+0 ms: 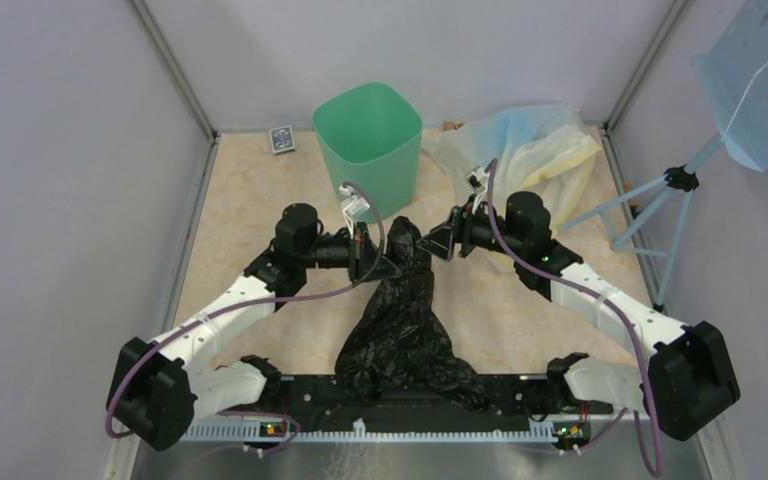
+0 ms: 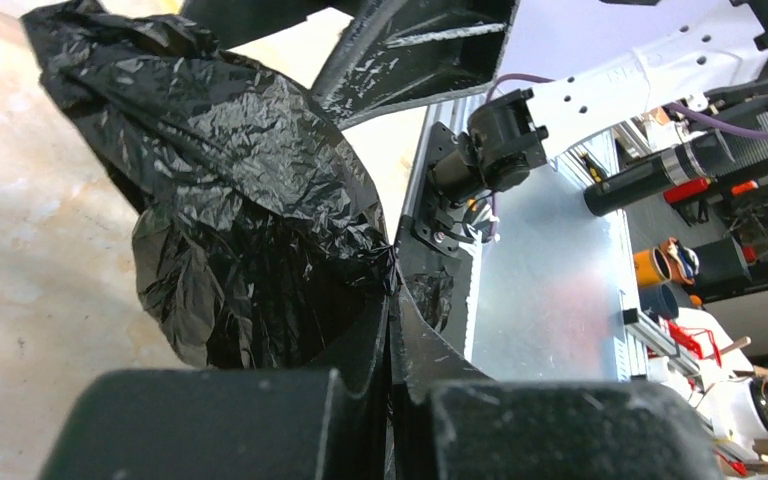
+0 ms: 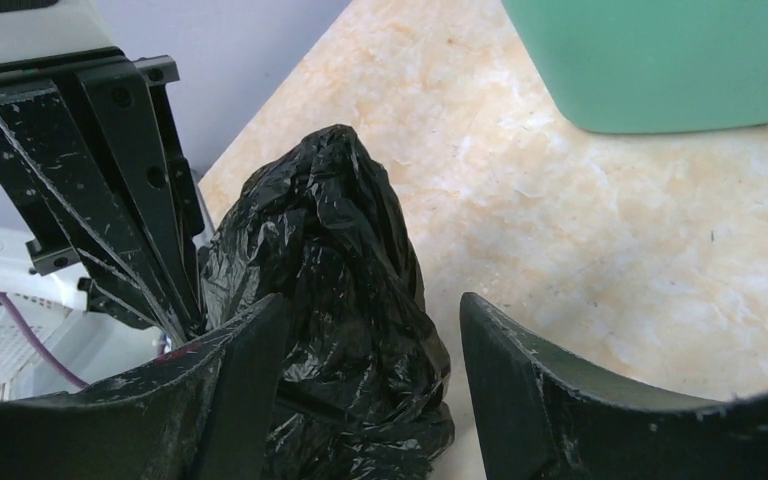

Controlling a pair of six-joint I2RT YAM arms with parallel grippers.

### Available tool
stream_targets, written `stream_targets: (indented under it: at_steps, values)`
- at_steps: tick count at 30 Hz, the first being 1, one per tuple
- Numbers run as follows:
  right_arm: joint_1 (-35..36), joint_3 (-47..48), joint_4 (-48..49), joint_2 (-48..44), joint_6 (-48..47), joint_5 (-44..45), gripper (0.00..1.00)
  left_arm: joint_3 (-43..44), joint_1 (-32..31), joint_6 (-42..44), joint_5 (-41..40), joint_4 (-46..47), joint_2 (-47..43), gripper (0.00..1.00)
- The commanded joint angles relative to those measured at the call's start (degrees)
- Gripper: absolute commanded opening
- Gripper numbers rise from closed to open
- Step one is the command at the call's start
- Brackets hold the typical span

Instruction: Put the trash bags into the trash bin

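Observation:
The black, crinkly trash bag (image 1: 400, 325) lies in the middle of the table, its top drawn up into a peak in front of the mint-green trash bin (image 1: 370, 140). My left gripper (image 1: 385, 262) is shut on a fold of the film near that peak; the left wrist view shows its jaws pressed together on the bag (image 2: 240, 200). My right gripper (image 1: 438, 245) stands open just right of the peak. In the right wrist view the bag (image 3: 340, 290) sits between the spread fingers (image 3: 520, 380), nearer the left one. The bin (image 3: 660, 60) stands beyond.
A pale translucent plastic heap (image 1: 530, 150) lies at the back right beside the bin. A small blue box (image 1: 281, 139) sits at the back left. A light-blue perforated panel (image 1: 765, 80) on a stand rises at the right. The bag's bottom drapes over the near rail (image 1: 520, 385).

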Motion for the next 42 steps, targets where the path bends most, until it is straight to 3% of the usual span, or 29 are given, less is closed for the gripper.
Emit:
stream_targets:
  at_steps: [1, 7, 10, 11, 13, 15, 21, 24, 26, 28, 31, 36, 38, 40, 42]
  values:
    - [0.0, 3.2, 4.4, 0.2, 0.3, -2.4, 0.64, 1.5, -1.2, 1.4, 3.6, 3.6, -1.3, 0.0]
    - [0.0, 2.6, 7.0, 0.1, 0.9, -6.7, 0.62, 2.9, -1.8, 2.2, 6.1, 3.4, -1.9, 0.0]
    - [0.0, 2.3, 8.3, -0.6, 1.8, -9.5, 0.44, 3.9, -1.8, 3.2, 4.1, 2.1, -1.9, 0.04]
    - [0.0, 2.2, 8.2, -1.2, 2.0, -9.2, 0.28, 4.4, -1.8, 3.8, 2.6, 1.0, -1.7, 0.07]
    - [-0.1, 2.2, 6.8, -2.8, 1.9, -7.1, 0.08, 5.8, -1.8, 5.7, -1.9, -2.5, -1.8, 0.1]
    - [0.0, 2.3, 4.9, -4.6, 1.5, -4.8, 0.0, 7.1, -1.8, 7.2, -7.6, -6.0, -1.9, 0.15]
    - [0.0, 3.5, -2.8, -10.7, -0.6, 4.5, 0.0, 11.1, -1.9, 10.3, -22.8, -12.5, 0.4, 0.24]
    - [0.0, 5.3, -9.0, -14.1, -2.1, 12.4, 0.0, 14.4, -2.0, 10.1, -32.6, -16.7, 3.4, 0.44]
    - [0.0, 8.5, -16.8, -15.3, -3.0, 23.5, 0.0, 16.7, -2.4, 8.5, -42.2, -20.5, 4.6, 0.66]
    - [0.0, 11.5, -23.6, -14.9, -2.6, 35.9, 0.0, 18.1, -2.6, 8.1, -48.8, -22.5, 5.1, 0.78]
    - [0.0, 14.4, -28.3, -12.8, -2.2, 43.6, 0.0, 18.1, -3.2, 8.2, -50.0, -22.4, 4.6, 0.85]
    - [0.0, 15.6, -28.9, -9.1, -0.4, 41.5, 0.01, 17.4, -5.1, 8.9, -50.3, -22.8, 4.5, 0.93]
    - [-0.1, 15.9, -29.9, -7.1, -0.7, 39.5, 0.19, 17.3, -5.9, 8.7, -51.9, -24.3, 4.3, 0.97]
    - [-0.1, 15.6, -31.1, -5.5, -1.0, 36.9, 0.44, 17.4, -6.5, 8.4, -55.6, -26.0, 3.9, 0.99]
    - [0.0, 13.6, -30.8, -4.8, -1.1, 33.3, 0.55, 17.6, -6.7, 8.2, -57.9, -27.9, 3.5, 0.99]
